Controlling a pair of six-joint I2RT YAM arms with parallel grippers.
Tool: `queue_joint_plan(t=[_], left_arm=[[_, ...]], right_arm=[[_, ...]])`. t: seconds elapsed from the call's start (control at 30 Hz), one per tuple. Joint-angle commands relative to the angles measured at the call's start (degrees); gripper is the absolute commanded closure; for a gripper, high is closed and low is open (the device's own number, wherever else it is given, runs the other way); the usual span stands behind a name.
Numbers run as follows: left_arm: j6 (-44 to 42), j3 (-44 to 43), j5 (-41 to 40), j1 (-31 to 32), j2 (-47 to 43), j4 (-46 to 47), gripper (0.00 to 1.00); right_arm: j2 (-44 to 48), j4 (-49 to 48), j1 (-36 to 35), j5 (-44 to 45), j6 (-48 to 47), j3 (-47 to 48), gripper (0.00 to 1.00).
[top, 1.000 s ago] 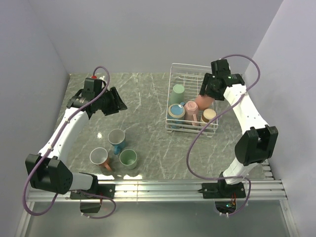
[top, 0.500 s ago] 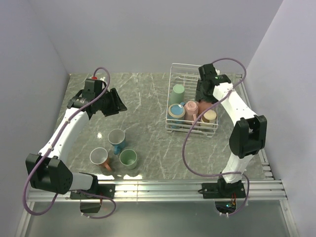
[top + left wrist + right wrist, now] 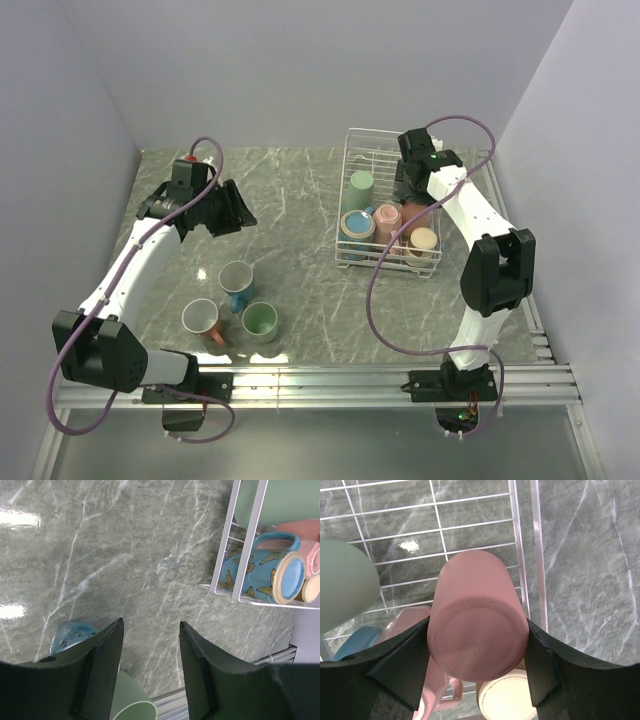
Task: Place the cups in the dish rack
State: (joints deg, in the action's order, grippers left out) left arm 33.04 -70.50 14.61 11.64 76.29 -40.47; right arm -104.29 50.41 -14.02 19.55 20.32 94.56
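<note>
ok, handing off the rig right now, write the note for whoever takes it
Left gripper: open, empty, above bare table.
Right gripper: letting go of salmon cup, upside down in the dish rack.
Done: mint cup, butterfly cup, pink cup and cream-lined cup are in the rack.
Left: finish letting go of the salmon cup, then load the blue cup, orange-handled cup and green cup from the table.
</note>
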Motion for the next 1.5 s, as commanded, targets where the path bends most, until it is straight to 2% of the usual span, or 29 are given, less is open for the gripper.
queue_joint_plan(t=[0.0,0.03,0.07,0.17,0.57,0.8,1.07,1.17,1.27,1.3,1.37,1.4,1.47], left_arm=[[-0.9,-0.5,-0.3,0.0,-0.4,-1.0,0.47],[-0.9,-0.6,-0.5,0.0,-0.7,-1.5,0.47],[-0.9,-0.7,-0.9,0.1,-0.9,-2.3,0.47],[-0.5,-0.4,-3.2,0.9,-1.4,-5.7,0.47],[4.1,3.1,-12.8,11.6,-4.6,-15.2,0.48],[5.4,7.3,-14.0,13.6,-3.5,-13.3,0.48],[5.7,8.7,-14.4,15.8,1.9,-9.2,0.48],[5.1,8.8,-17.0,16.0,4.5,-8.5,0.5],[4.6,8.8,-18.0,16.1,6.9,-7.9,0.59],[4.3,8.9,-18.1,16.1,7.8,-7.8,0.69],[4.1,8.5,-18.8,16.1,8.4,-7.6,0.8],[4.0,8.2,-19.1,16.2,8.5,-7.7,0.9],[3.5,7.8,-19.9,16.1,8.7,-8.0,0.99]], right_arm=[[0.9,0.6,-0.1,2.2,0.3,0.4,0.19],[0.9,0.9,-0.1,2.4,0.3,0.7,0.17],[1.3,1.6,-0.1,2.4,0.6,1.1,0.08],[2.5,2.8,-0.1,2.8,1.2,2.4,0.04],[7.8,9.1,0.0,1.7,2.4,12.4,0.01],[9.5,10.2,-0.1,-0.8,1.7,15.6,0.0],[11.5,9.6,-0.1,-3.0,1.3,15.8,0.0],[11.9,9.4,-0.1,-3.6,1.5,15.1,0.0],[12.3,9.1,-0.1,-3.8,1.7,14.6,0.0],[12.4,8.9,-0.2,-3.9,1.7,14.5,0.0],[12.4,9.2,-0.3,-3.7,1.6,14.8,0.0],[12.4,9.2,-0.3,-3.6,1.5,14.9,0.0],[12.5,9.3,0.0,-3.3,1.3,14.9,0.0]])
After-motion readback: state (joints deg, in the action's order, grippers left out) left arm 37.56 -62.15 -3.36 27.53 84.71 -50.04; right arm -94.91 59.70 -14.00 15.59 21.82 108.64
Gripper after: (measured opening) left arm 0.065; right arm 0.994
